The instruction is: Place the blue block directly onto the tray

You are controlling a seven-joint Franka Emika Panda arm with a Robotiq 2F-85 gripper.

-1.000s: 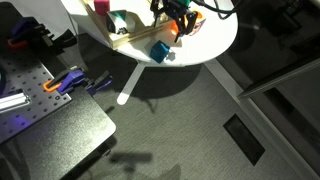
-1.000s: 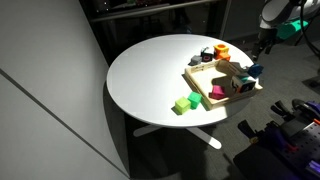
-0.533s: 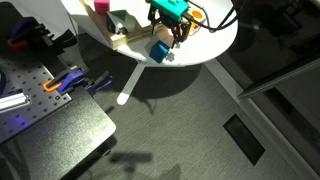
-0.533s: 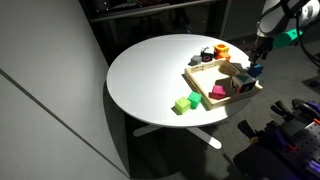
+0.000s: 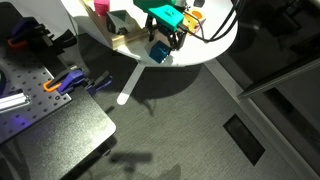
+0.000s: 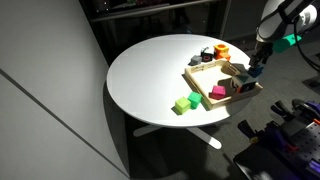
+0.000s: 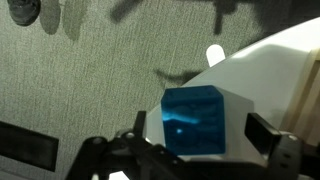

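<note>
The round white table [image 6: 150, 75] carries the wooden tray [image 6: 197, 88], which lies near the table's rim in both exterior views [image 5: 130, 42]. Several coloured pieces sit inside the tray, a pink one [image 6: 217, 93] among them, and green blocks [image 6: 182, 104] rest on the table just beside it.

My gripper [image 7: 200, 140] hangs low over the table edge, past the tray's end [image 5: 163, 38]. My jaws are apart, 1 finger [image 7: 262, 138] on each side of the blue block [image 7: 195, 120], with a gap showing on the right.

The block [image 5: 160, 52] stands on the bare tabletop just beside the tray, not in it, close to the table's edge.
</note>
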